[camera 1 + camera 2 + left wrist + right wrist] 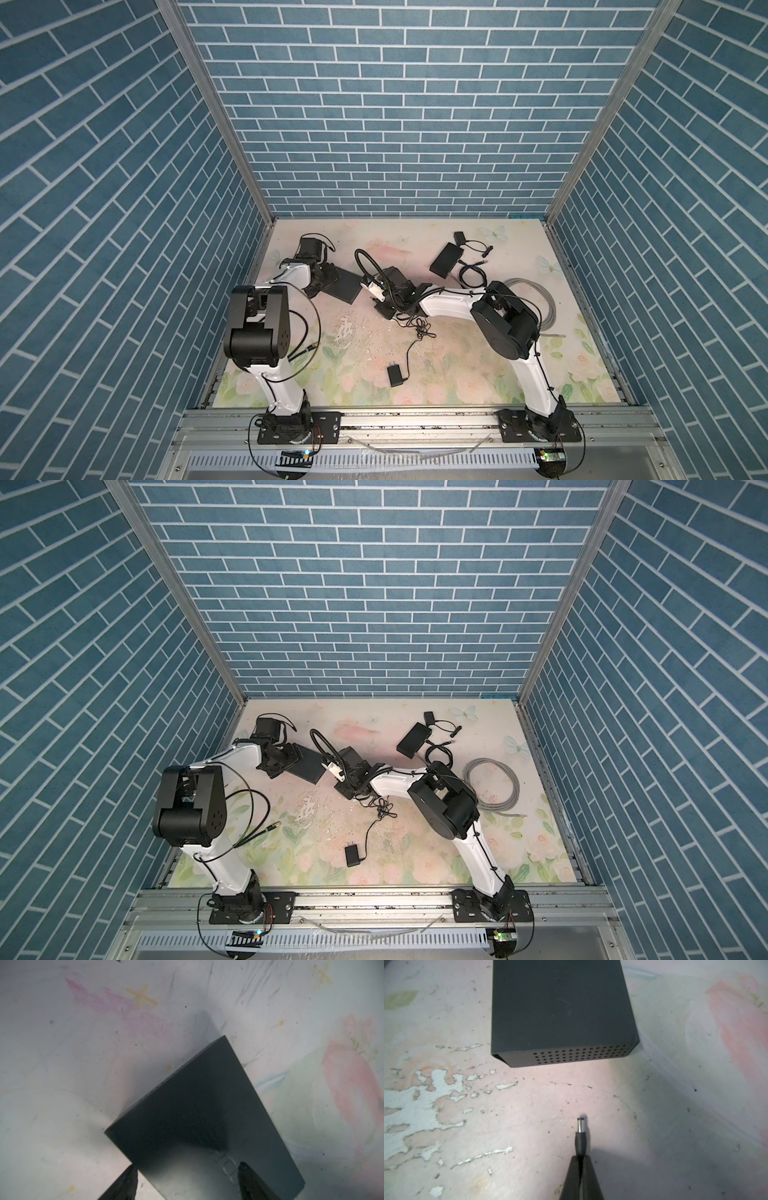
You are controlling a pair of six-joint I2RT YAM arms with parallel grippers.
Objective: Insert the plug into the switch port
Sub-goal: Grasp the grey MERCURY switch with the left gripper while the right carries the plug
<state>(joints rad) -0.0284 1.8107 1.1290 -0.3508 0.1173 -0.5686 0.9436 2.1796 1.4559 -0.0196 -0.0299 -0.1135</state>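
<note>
Right gripper (580,1157) clamps the black silver-tipped barrel plug (580,1134) short of the flat black metal switch box (560,1012) (port unseen), left gripper (187,1166) wide over its corner; insertion not done.

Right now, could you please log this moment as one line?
right hand: shut on plug | plug: short of switch, not inserted | left hand: open over switch | vent holes: face plug

- In both top views you get bright, even light; the brick walls (374,124) stretch toward the edges.
- Your left wrist view is soft, with pale glare on the box (197,1115).
- Your right wrist view shows a bright patch on the mat (529,1101) and a shadow beside the plug (581,1126).
</note>
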